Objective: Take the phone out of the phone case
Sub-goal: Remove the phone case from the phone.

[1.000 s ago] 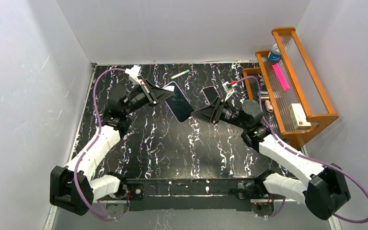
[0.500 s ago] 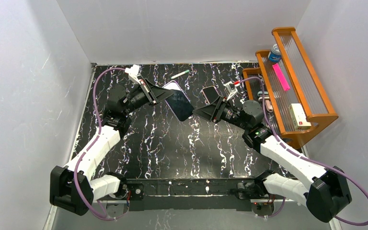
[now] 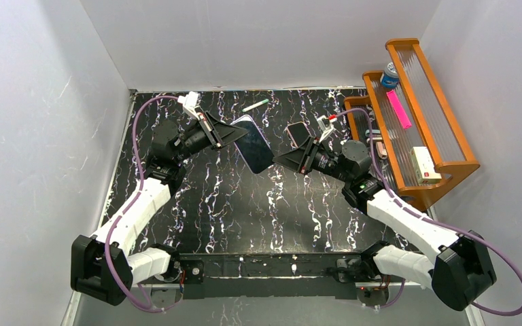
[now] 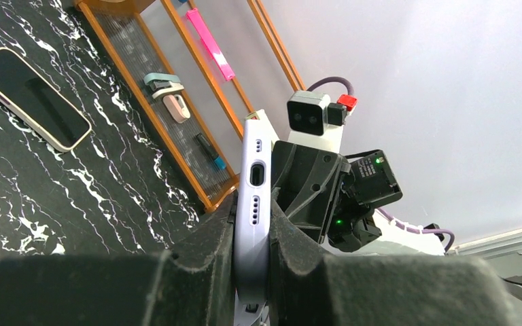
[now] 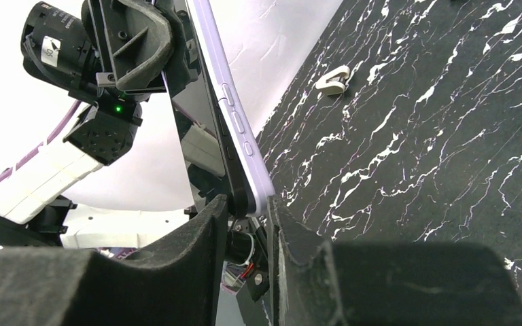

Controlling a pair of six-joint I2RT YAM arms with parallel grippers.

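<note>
The phone (image 3: 253, 145), partly out of its lavender phone case (image 4: 251, 197), is held off the black marbled table (image 3: 231, 204) between the two arms, over the far middle of the surface. The left gripper (image 3: 233, 134) is clenched on it: in the left wrist view the cased edge with the charging port is seen pinched between the two dark fingers (image 4: 204, 244), with both pads pressed against the faces. The phone is tilted, and in the top view its dark screen is turned upward and toward the right arm. The right gripper (image 3: 280, 159) is set at the opposite corner, where the phone's edge is straddled by its fingers (image 5: 292, 251). In the right wrist view the lavender side with the buttons is seen running down into the narrow gap, and one finger appears to be touched by the case. Whether that corner is actually squeezed cannot be told. A second phone (image 3: 298, 133) is laid flat, screen up, on the table just beyond the right gripper, apart from the held one. A green pen (image 3: 255, 105) is seen near the back wall, and a small white clip (image 5: 333, 80) lies on the marble. A wooden rack (image 3: 465, 165) is placed along the right side, well apart from the phone.
</note>
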